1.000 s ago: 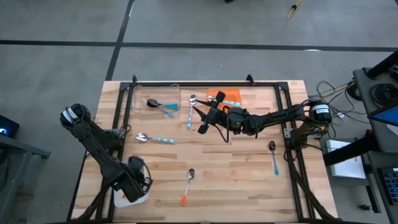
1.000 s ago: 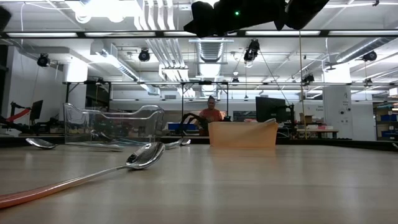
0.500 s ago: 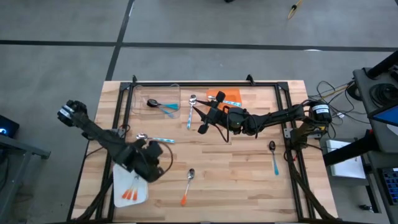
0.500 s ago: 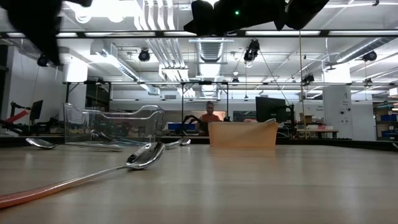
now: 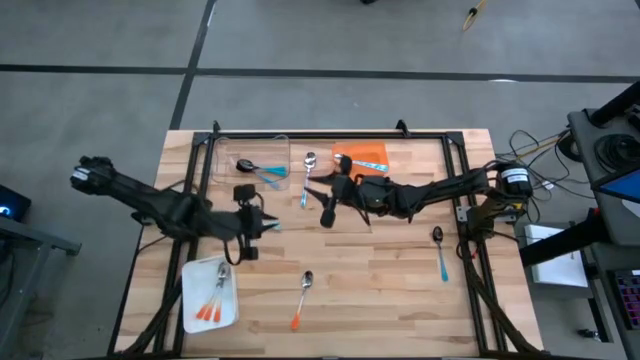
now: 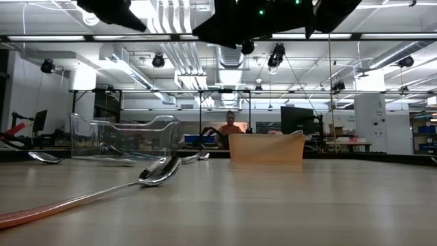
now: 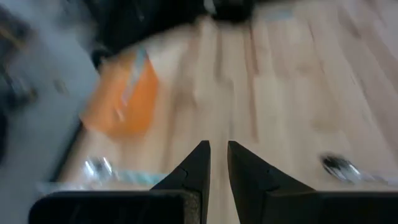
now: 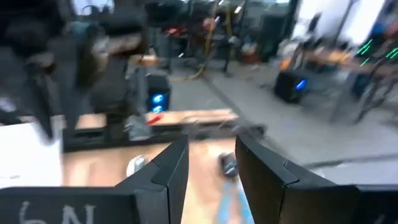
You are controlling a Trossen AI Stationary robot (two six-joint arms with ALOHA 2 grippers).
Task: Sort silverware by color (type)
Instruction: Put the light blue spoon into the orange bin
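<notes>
Both arms are dark, near black, built of slim jointed links. The left arm (image 5: 150, 205) ends in a blocky wrist housing. The right arm (image 5: 440, 188) carries a silver-white motor cap at its base. Each wrist shows two flat, dark, tapered fingers (image 7: 198, 167).
</notes>
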